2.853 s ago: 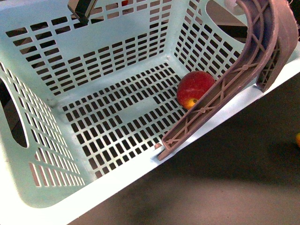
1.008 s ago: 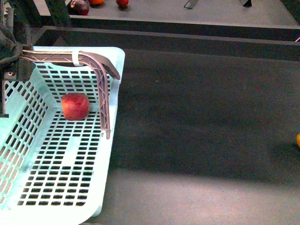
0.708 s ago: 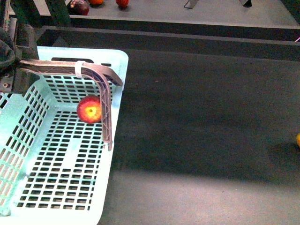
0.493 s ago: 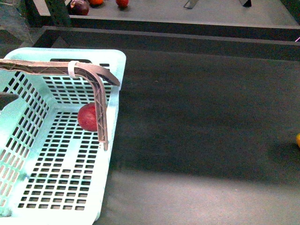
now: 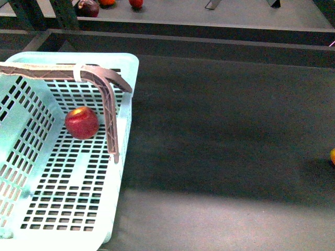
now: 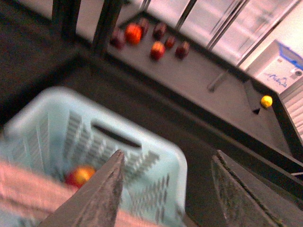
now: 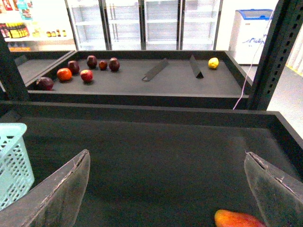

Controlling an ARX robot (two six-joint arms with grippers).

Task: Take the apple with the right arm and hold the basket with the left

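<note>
The pale mint basket (image 5: pixel 31 209) stands at the left of the dark surface, with its brownish handle (image 5: pixel 47 71) raised across the top. The red apple (image 5: pixel 81 123) lies on the basket's slotted floor, close to the handle's upright leg. Neither gripper shows in the front view. In the blurred left wrist view my left gripper (image 6: pixel 168 153) is open, above the basket (image 6: pixel 142 161) and apart from it, with the apple (image 6: pixel 79 175) seen inside. My right gripper (image 7: pixel 166 153) is open over bare dark surface, with the basket's corner (image 7: pixel 14 161) showing beside its left finger.
A small orange-yellow fruit (image 5: pixel 333 156) lies at the right edge of the surface, and shows near one right fingertip as (image 7: pixel 236 220). A raised rim (image 5: pixel 209 44) divides this surface from a far shelf holding several fruits (image 7: pixel 64 74) and a yellow fruit (image 7: pixel 213 62).
The basket, earlier lifted and tilted near the camera, now rests at the left. My left gripper let go of the handle and left the front view. The apple rolled inside the basket.
</note>
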